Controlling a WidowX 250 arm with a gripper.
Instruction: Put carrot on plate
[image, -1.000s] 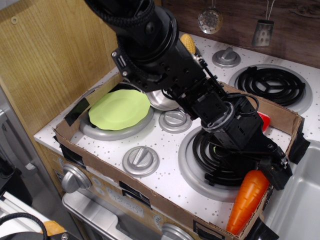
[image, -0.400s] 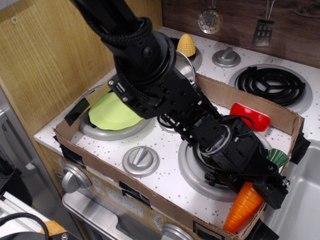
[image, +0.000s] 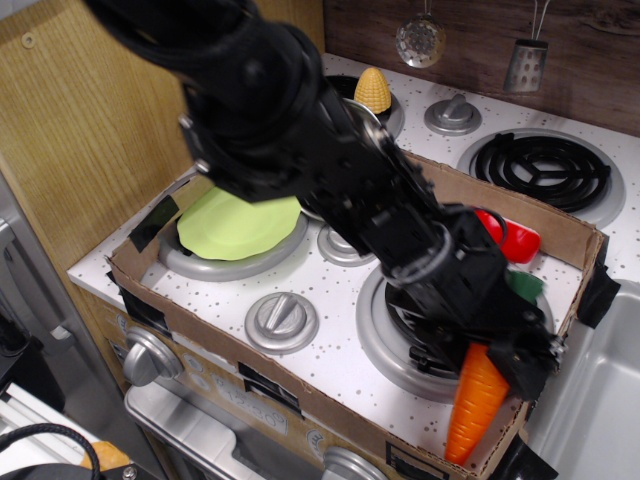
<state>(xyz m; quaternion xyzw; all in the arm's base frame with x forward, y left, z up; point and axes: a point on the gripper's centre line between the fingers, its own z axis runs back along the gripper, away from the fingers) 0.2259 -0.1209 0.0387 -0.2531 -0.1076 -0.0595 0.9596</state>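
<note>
Carrot (image: 474, 404) hangs directly below the gripper (image: 520, 362), thick end up at the fingers, tip pointing down toward the cardboard wall (image: 300, 395). The black gripper seems clamped on its top, though the jaws are too dark to be certain. Far to the gripper's left lies the plate (image: 235, 225).

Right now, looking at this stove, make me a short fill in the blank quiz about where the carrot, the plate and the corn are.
1. The carrot lies at the stove's front right corner with its narrow tip pointing toward the ____ cardboard edge.
2. The lime-green plate rests on the ____ left burner.
3. The gripper is at the carrot's ____ end.
4. The yellow corn stands at the ____ of the stove.

Missing words: front; front; wide; back
</note>
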